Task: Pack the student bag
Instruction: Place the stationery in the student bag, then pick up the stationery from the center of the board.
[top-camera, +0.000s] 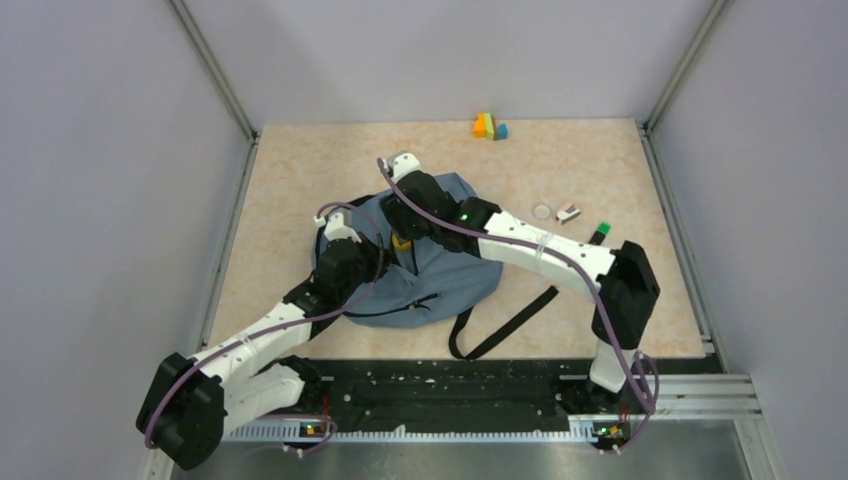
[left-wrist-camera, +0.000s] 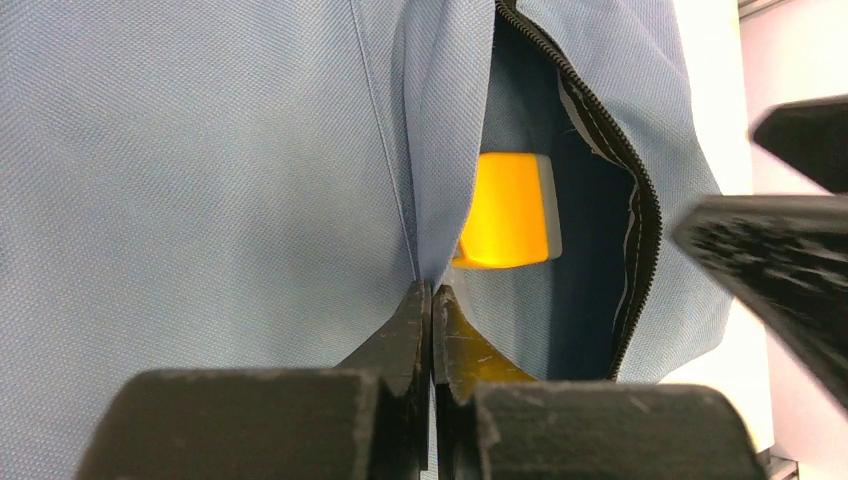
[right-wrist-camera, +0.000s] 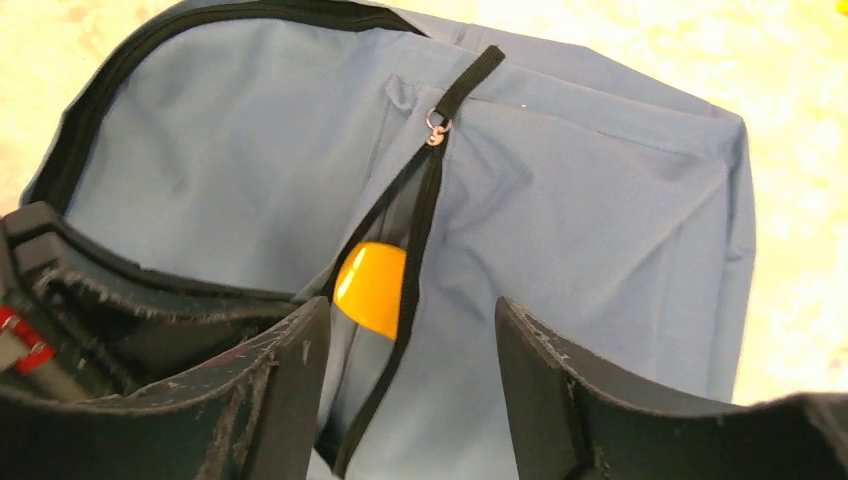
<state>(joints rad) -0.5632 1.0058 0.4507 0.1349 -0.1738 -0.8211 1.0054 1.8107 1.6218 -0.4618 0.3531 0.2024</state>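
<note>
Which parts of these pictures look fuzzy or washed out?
Left wrist: the weave of the dusty-blue fabric backpack is crisp, the right gripper's black fingers at the side are blurred, the pale table strip is washed out. Right wrist: the near fingers look soft, the dark zipper is sharp. Top external: even light, faint shadows.

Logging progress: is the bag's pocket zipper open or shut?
Open. The zipper on the student bag gapes, showing a yellow object inside.

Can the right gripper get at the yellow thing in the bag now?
Probably yes: the right gripper hangs open over the yellow thing, which shows where the left gripper pinches the bag open. Tight fit, though.
</note>
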